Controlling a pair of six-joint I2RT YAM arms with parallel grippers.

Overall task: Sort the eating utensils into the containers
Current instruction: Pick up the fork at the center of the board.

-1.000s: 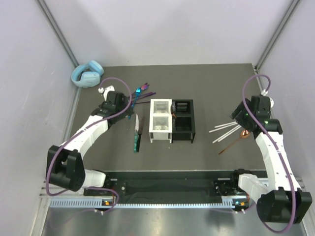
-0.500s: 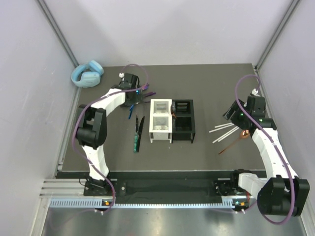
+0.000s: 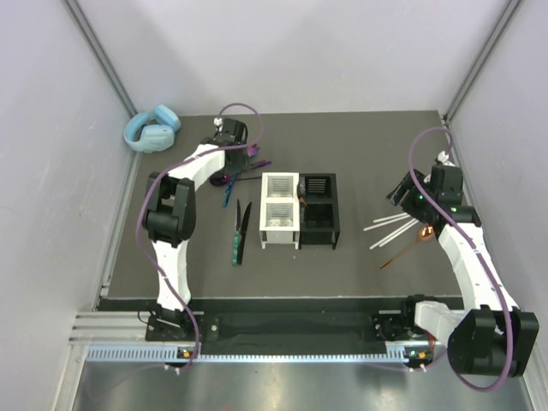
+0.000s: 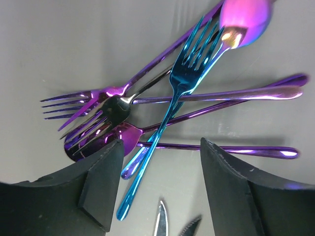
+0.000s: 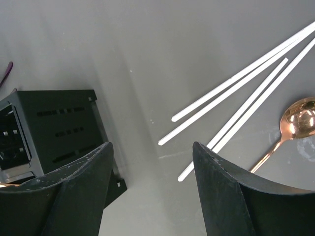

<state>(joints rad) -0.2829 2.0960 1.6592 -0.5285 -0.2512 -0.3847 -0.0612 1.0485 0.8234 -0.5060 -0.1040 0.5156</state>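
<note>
Left gripper (image 3: 239,162): poised at the far left of the table (image 3: 368,137), over the iridescent cutlery heap (image 3: 244,169); jaws parted and grasping nothing.
Left wrist view: the two fingers (image 4: 98,182) straddle the handle end of the blue fork (image 4: 182,83), which lies on top of the heap; whether either pad touches metal cannot be told.
Heap: the purple fork (image 4: 88,101), purple spoon (image 4: 244,14) and several slim purple handles lie crossed under the blue fork.
Green-handled knife (image 3: 235,242): flat on the table between the heap and the near edge, just left of the white caddy (image 3: 280,211).
Containers: the white caddy and black caddy (image 3: 318,211) stand side by side, touching, mid-table.
Right gripper (image 3: 401,195): over bare table between the black caddy and the white sticks (image 3: 390,228); jaws released, nothing between them.
Right wrist view: four white sticks (image 5: 236,78) fan out to the right of the gripper (image 5: 152,147), with the copper spoon (image 5: 300,118) just beside them.
Headphones (image 3: 152,128): far-left corner, apart from everything else.
</note>
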